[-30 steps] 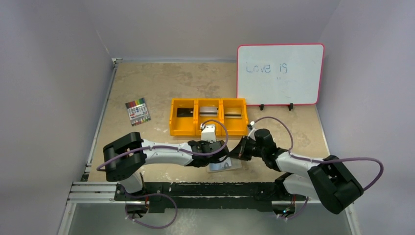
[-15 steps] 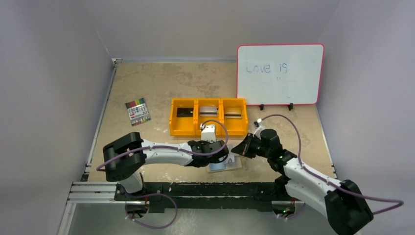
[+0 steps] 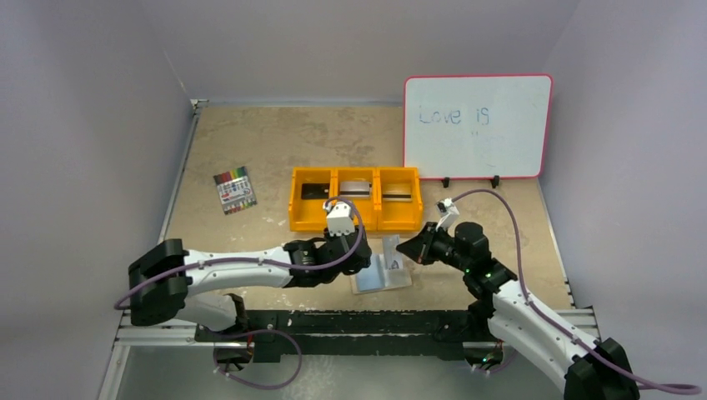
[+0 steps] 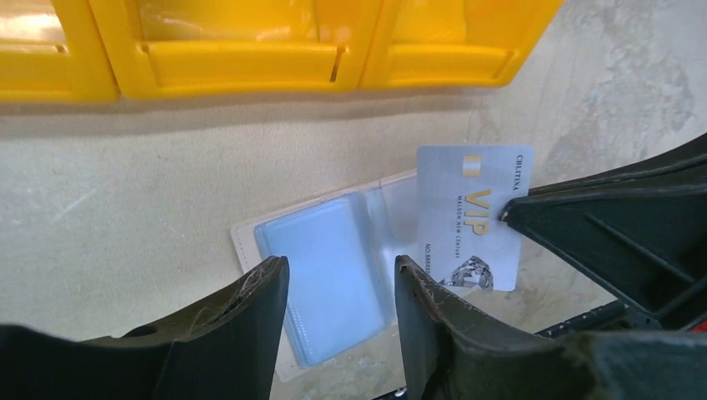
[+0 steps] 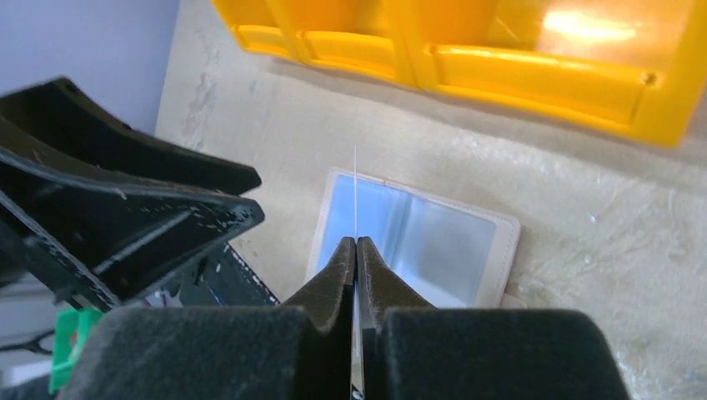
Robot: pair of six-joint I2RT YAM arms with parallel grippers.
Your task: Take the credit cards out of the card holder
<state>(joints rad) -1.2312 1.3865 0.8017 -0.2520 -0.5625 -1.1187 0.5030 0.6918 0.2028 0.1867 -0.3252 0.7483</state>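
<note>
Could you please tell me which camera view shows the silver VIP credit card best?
The left wrist view: the silver VIP credit card faces it, print readable. The right wrist view sees only its thin edge; the top external view shows a small pale sliver.

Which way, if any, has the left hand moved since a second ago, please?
Yes: the left hand moved left along the orange tray, off the card holder.

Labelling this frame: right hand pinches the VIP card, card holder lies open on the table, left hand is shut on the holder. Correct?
Not quite. The left hand is open, jaws apart over the card holder, as the left wrist view shows. The right hand does pinch the VIP card, and the holder lies open on the table.
</note>
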